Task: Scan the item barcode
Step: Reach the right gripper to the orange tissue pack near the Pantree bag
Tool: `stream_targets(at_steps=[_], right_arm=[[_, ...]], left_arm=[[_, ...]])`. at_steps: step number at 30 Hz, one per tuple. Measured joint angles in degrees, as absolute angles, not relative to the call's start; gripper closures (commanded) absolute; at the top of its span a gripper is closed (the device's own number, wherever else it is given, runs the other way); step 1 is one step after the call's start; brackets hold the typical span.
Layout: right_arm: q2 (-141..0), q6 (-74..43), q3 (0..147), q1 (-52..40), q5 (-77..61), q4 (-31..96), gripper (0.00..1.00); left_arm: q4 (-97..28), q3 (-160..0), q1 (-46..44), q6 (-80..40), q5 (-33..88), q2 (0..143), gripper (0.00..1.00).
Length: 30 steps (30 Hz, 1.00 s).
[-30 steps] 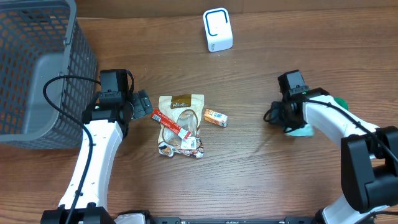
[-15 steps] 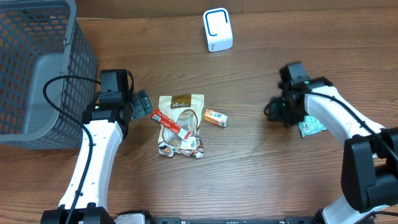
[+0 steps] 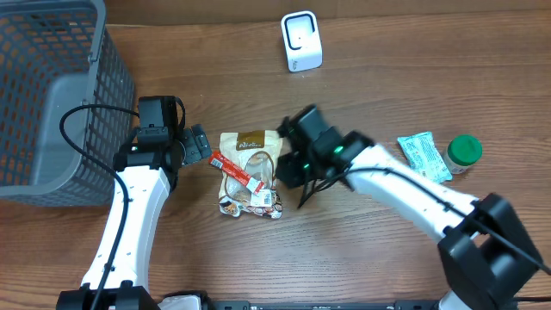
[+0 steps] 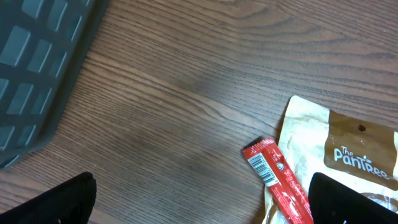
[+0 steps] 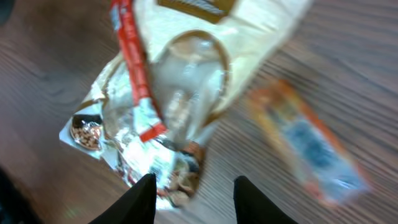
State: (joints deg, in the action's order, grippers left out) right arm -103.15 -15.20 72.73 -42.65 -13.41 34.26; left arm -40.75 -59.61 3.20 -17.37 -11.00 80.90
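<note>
Only thing I could actually read was "The Pantree", white lettering on the brown band of the snack pouch (image 4: 348, 155). The red stick packet (image 4: 281, 185) had a barcode (image 4: 260, 163) near its end, digits too tiny to read.

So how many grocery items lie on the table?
5: beige pouch in the middle, red stick packet on it, small orange packet beside it, teal packet and green-lidded jar to the right. The right arm may hide more.
</note>
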Motion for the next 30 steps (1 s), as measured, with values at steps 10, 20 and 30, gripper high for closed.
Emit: stream_targets(at_steps=[10, 20, 30], right_arm=[[-103.15, -16.27, 72.73, -48.60, 8.69, 31.44, 0.34], [-103.15, -10.74, 70.39, -44.99, 9.72, 30.94, 0.23], [-103.15, -6.28, 68.93, -42.78, 6.55, 30.48, 0.26]], left_arm=[[-40.75, -59.61, 3.20, -17.37, -11.00, 80.90, 0.00], [-40.75, -59.61, 3.20, -17.39, -11.00, 80.90, 0.00], [-40.75, -59.61, 3.20, -17.39, -11.00, 80.90, 0.00]])
